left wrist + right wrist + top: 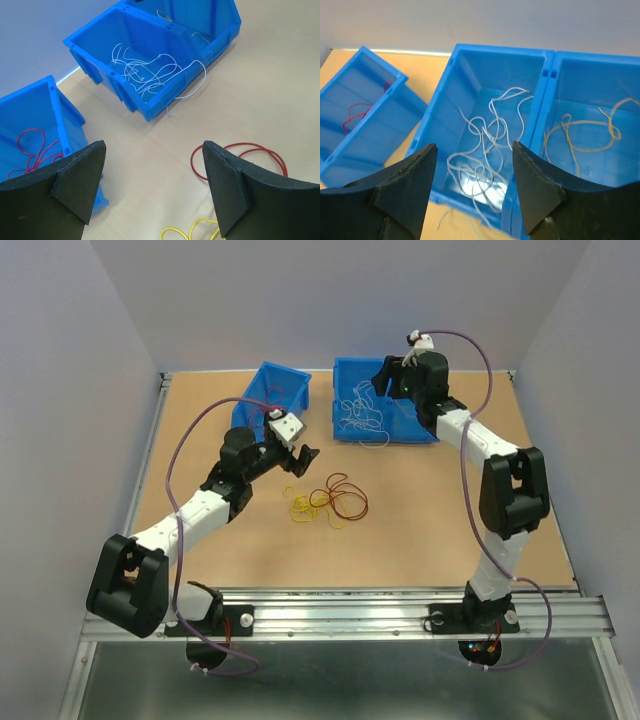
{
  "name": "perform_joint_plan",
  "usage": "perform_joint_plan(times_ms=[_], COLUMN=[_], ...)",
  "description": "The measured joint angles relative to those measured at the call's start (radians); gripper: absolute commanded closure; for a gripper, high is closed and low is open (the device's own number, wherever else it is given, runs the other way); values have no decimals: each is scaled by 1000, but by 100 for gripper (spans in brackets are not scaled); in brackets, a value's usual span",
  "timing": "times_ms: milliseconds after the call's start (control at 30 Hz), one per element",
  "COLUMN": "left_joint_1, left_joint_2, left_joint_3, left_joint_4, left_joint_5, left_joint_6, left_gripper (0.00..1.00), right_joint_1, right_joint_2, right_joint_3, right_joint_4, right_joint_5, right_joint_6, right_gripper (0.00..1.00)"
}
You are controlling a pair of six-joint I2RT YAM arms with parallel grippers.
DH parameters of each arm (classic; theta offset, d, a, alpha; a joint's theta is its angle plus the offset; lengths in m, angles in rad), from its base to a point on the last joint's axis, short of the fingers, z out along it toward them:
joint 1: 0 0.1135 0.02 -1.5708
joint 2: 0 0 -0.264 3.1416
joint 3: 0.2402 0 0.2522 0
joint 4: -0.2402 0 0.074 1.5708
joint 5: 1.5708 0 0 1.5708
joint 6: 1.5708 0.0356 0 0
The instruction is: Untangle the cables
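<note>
Two loose bunches, red cables (pixel 345 498) and yellow cables (pixel 305 508), are lying side by side on the tabletop (pixel 420 530) between the arms. The left claw (pixel 300 455) is hovering just beside them with its fingers spread apart and gripping nothing. White cables (pixel 487 150) are curling in the left compartment of the right blue bin (pixel 415 430) and red strands (pixel 35 147) are sitting in the left blue bin (pixel 250 405), while the right claw (pixel 475 190) is hanging over the white ones, fingers apart and empty.

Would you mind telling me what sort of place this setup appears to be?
Probably a robotics lab test cell: two arms bolted to a rail, a walled wooden table, and blue sorting bins holding wires.
</note>
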Motion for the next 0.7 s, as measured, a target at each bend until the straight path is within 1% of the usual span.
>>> perform_joint_plan(times_ms=[100,267,300,467,567,700], left_joint_1=[-2,-6,-6,-6,-6,-7], left_joint_2=[0,0,0,0,0,0], left_joint_3=[0,0,0,0,0,0], left_joint_4=[-4,-5,-5,-5,-5,-5], left_joint_5=[-6,-11,-13,-16,-17,-18], left_joint_6=[1,5,5,8,8,9], left_gripper=[11,11,11,11,11,11], right_joint_1=[0,0,0,0,0,0], right_joint_2=[-138,-241,-241,-199,-158,-102], right_joint_3=[-118,-266,-280,-314,-316,-316], right_joint_4=[-5,-7,-8,-37,-39,-32], right_joint_5=[-1,5,8,30,35,37], right_joint_6=[-10,-9,-8,4,20,50], right_gripper=[33,35,37,42,43,46])
